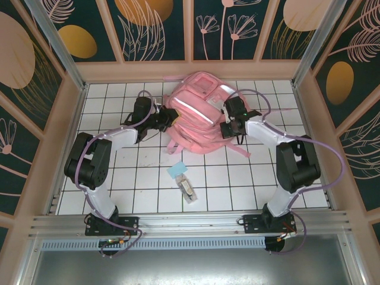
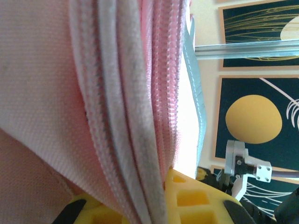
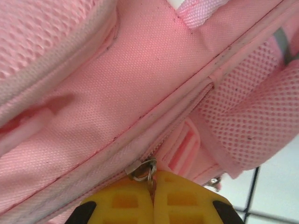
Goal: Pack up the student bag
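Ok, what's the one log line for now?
left hand: shut on student bag | right hand: shut on zipper pull

The student bag [image 1: 199,116] is big and pink, with a shiny white stripe. It lies flat near the back of the white tiled table [image 1: 119,190], straps spilling forward.

Left arm [image 1: 119,138]: elbow bent, forearm reaching forward-right. Left gripper [image 1: 168,118]: jaws clamped on student bag [image 1: 199,113] edge fabric. Right arm [image 1: 268,134]: elbow bent, forearm reaching forward-left. Right gripper [image 1: 225,117]: fingers pressed together, pinching zipper pull [image 3: 142,170].
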Robot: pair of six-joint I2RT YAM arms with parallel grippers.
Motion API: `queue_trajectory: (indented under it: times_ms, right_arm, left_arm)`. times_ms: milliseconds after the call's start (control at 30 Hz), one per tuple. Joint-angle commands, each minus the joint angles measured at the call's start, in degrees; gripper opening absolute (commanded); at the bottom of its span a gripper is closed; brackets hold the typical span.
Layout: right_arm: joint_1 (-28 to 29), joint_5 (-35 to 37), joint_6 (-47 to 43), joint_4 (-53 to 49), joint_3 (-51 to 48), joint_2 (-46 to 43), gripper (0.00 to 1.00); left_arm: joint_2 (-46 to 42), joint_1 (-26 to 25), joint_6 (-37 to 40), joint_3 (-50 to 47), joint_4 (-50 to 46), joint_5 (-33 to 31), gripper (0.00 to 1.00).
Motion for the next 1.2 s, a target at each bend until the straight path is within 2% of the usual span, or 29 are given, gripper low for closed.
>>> queue_trajectory:
  times_ms: [0, 167, 233, 267, 333, 367, 400, 500, 633, 767, 1167]
  right_arm:
    - [-6.90, 22.11, -7.25, 0.53, 4.84, 5.16, 0.00]
    - [-7.36, 24.07, -8.25, -0.33, 10.22, 9.65, 0.00]
    - [-6.97, 17.95, -6.54, -2.31, 11.21, 8.79, 0.00]
    - [-6.85, 12.55, -5.84, -2.94, 11.01, 7.56, 0.08]
    - [-6.44, 1.69, -4.89, -2.67, 9.13, 3.40, 0.35]
    - [-6.26, -3.17, -4.34, -1.56, 7.24, 0.74, 0.52]
    - [-6.09, -7.06, -3.76, -0.17, 5.21, -1.88, 0.59]
    - [-6.16, -14.74, -2.15, 5.08, -0.26, -8.52, 0.69]
    - [-6.29, -23.41, 0.66, 12.14, -3.52, -11.60, 0.74]
    - [-5.61, -31.42, 4.94, 19.90, -4.33, -8.93, 0.74]
    - [-4.76, -40.63, 10.71, 33.69, -4.47, 2.41, 0.75]
  left_arm:
    - [-4.21, 3.78, 4.12, 2.34, 0.49, 0.34, 0.00]
    - [-4.51, 4.13, 6.05, 3.04, -1.68, 1.01, 0.00]
    - [-4.18, 4.38, 6.64, 3.47, -2.09, 1.35, 0.00]
    - [-3.84, 4.36, 7.14, 3.89, -2.45, 1.64, 0.00]
    - [-2.82, 4.52, 8.43, 5.29, -3.71, 2.59, 0.00]
    - [-2.12, 4.59, 9.38, 6.09, -4.43, 3.44, 0.00]
    - [-1.33, 4.70, 10.57, 7.20, -5.59, 4.50, 0.00]
    - [0.63, 4.76, 15.68, 10.62, -11.29, 6.17, 0.00]
    - [1.10, 4.77, 20.07, 11.84, -15.61, 5.16, 0.00]
    - [1.87, 4.76, 20.70, 11.58, -16.00, 5.73, 0.00]
    - [1.70, 4.75, 19.89, 10.00, -15.38, 5.83, 0.00]
